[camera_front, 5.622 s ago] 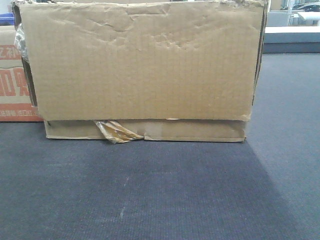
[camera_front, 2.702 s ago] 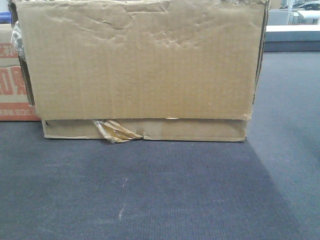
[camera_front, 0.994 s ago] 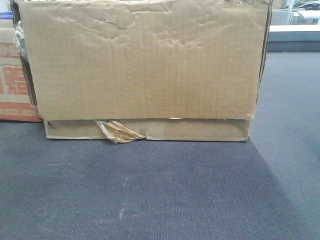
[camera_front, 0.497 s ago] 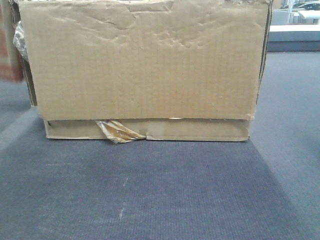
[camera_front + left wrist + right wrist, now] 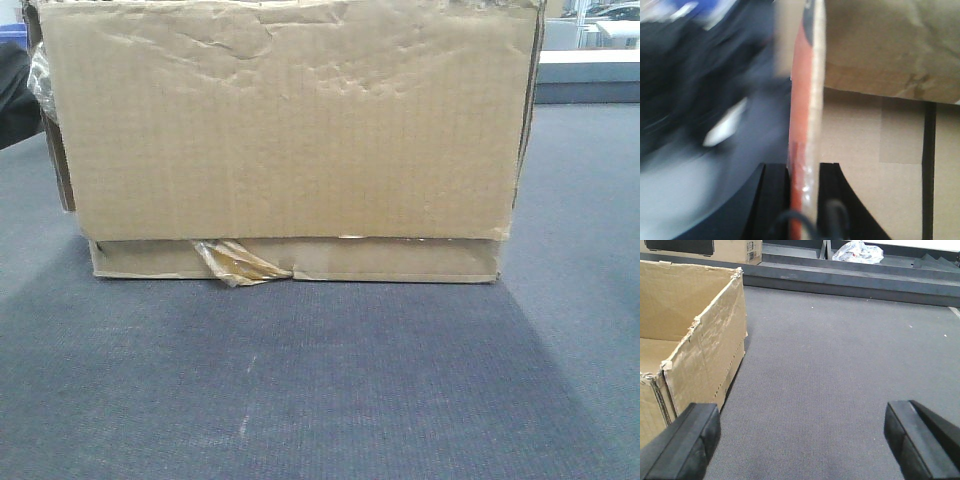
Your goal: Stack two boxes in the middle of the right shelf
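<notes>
No legible text in view.

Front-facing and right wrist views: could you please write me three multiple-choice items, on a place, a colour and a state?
1. The large wrinkled brown cardboard box rests: A on the grey carpet; B on a steel shelf; C on a red table.
2. The peeling tape on the large box is: A blue; B yellowish; C black.
3. The right pincer is: A shut on a flap; B open, empty; C shut on tape.
1 A: the grey carpet lies directly beneath it. 2 B: it looks glossy yellow-brown. 3 B: grey carpet shows between its wide-apart fingers.
</notes>
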Robot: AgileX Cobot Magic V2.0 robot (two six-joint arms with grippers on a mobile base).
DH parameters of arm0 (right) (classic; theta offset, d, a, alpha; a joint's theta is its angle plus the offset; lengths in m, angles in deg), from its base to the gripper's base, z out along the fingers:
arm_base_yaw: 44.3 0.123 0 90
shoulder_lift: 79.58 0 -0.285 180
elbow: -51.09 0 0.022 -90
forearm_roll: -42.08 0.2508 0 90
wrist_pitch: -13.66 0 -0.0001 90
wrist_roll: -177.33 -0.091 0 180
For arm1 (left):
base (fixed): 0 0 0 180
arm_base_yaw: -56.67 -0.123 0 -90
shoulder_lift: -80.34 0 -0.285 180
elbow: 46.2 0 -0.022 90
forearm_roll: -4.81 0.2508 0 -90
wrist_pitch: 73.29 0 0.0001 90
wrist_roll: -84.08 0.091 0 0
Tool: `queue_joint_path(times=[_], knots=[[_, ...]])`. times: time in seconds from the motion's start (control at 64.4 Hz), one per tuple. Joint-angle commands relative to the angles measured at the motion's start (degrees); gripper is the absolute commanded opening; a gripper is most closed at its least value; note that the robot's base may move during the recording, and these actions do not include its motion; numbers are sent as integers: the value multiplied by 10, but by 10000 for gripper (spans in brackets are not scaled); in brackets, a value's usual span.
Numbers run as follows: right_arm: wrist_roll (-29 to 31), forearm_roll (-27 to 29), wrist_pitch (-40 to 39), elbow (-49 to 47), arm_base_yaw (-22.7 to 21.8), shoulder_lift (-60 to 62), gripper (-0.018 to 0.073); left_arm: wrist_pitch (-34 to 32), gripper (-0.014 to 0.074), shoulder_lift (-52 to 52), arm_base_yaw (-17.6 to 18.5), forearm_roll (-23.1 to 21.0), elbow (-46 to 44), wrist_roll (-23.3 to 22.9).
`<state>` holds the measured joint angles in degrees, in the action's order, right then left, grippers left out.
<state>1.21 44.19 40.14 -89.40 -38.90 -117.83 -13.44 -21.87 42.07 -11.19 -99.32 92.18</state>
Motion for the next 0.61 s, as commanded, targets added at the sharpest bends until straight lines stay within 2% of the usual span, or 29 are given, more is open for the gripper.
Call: queue_joint_path(times=[0.0, 0.062, 0.093, 0.155, 0.248, 0.295, 0.404, 0.544, 0.59], knots=[[2, 0, -7, -5, 0, -2, 570, -20, -111, 9, 4, -140, -26, -13], [2, 0, -7, -5, 0, -2, 570, -20, -111, 9, 18, -197, -30, -13], [2, 0, -7, -5, 0, -2, 570, -20, -111, 9, 29, -206, -30, -13], [2, 0, -8, -5, 0, -2, 570, -21, -111, 9, 63, -201, -30, -13], [2, 0, -12, -5, 0, -2, 570, -22, -111, 3, 122, -164, -30, -23], [2, 0, -14, -5, 0, -2, 570, -23, -111, -2, 157, -137, -30, -37], [2, 0, -17, -5, 0, -2, 570, -19, -111, -21, 240, -33, -30, -81], [2, 0, -17, -5, 0, -2, 570, 3, -111, -53, 327, 110, -30, -164], [2, 0, -17, -5, 0, -2, 570, 10, -111, -64, 346, 152, -30, -193]])
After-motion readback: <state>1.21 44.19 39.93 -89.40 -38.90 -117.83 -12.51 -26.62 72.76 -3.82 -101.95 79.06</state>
